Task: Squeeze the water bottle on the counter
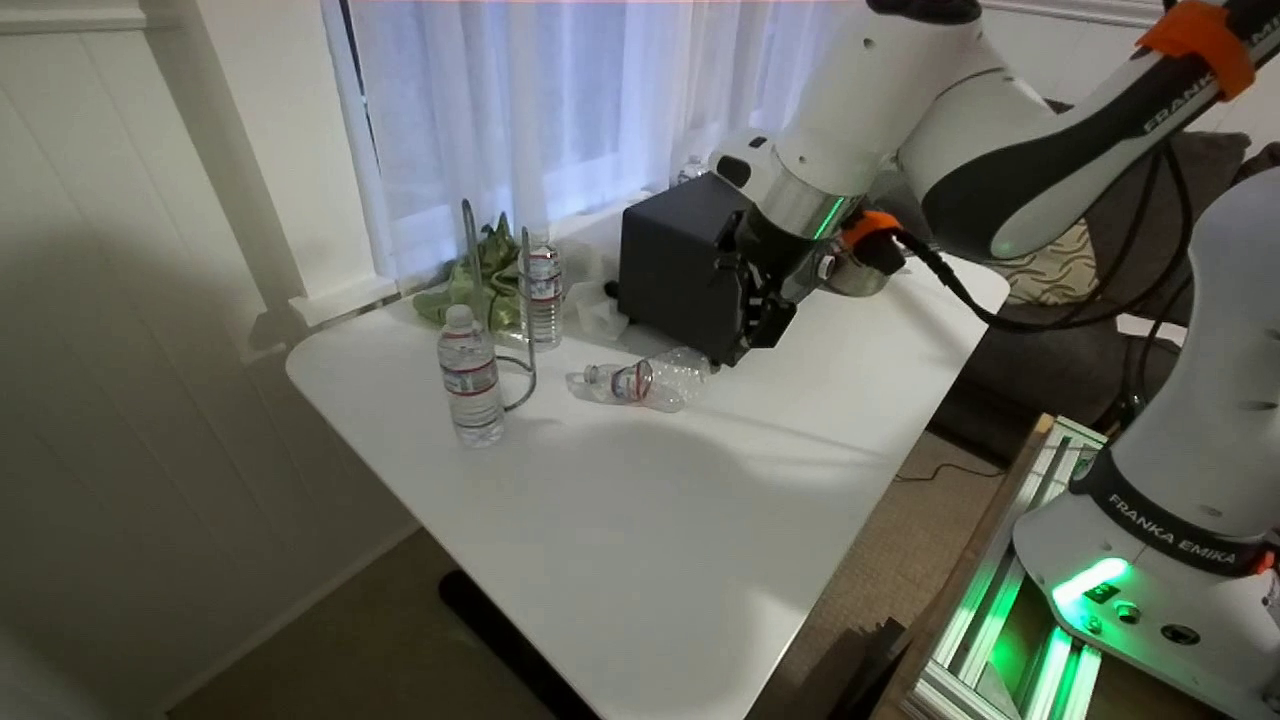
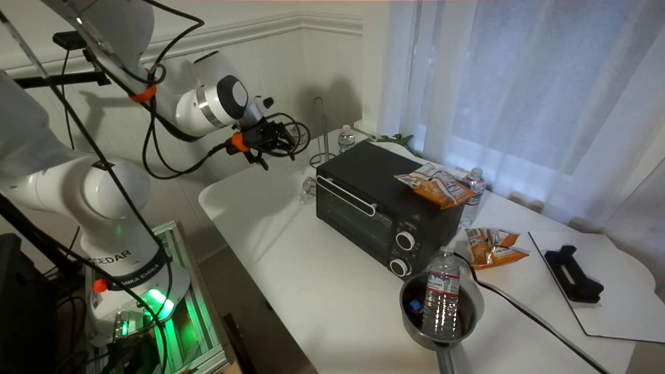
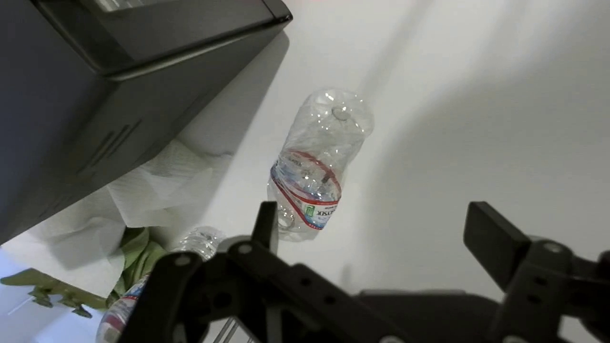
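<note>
The water bottle is a crumpled clear bottle with a red-edged label. It lies on its side on the white counter (image 1: 620,530), as an exterior view shows (image 1: 655,382). It shows whole in the wrist view (image 3: 314,166) and partly in an exterior view (image 2: 307,191) at the oven's corner. My gripper (image 3: 371,224) is open and empty, its two fingers wide apart. It hangs above the counter, apart from the bottle. In the wrist view the bottle lies beyond the left fingertip, which overlaps its lower end in the picture. The gripper also shows in both exterior views (image 1: 765,315) (image 2: 280,156).
A black toaster oven (image 1: 670,265) stands close beside the bottle. Upright bottles (image 1: 470,380) (image 1: 541,290), a wire stand and green cloth-like leaves are near the wall end. A pot (image 2: 408,327) holding another bottle, orange bags (image 2: 493,249) and a white board (image 2: 618,270) lie past the oven.
</note>
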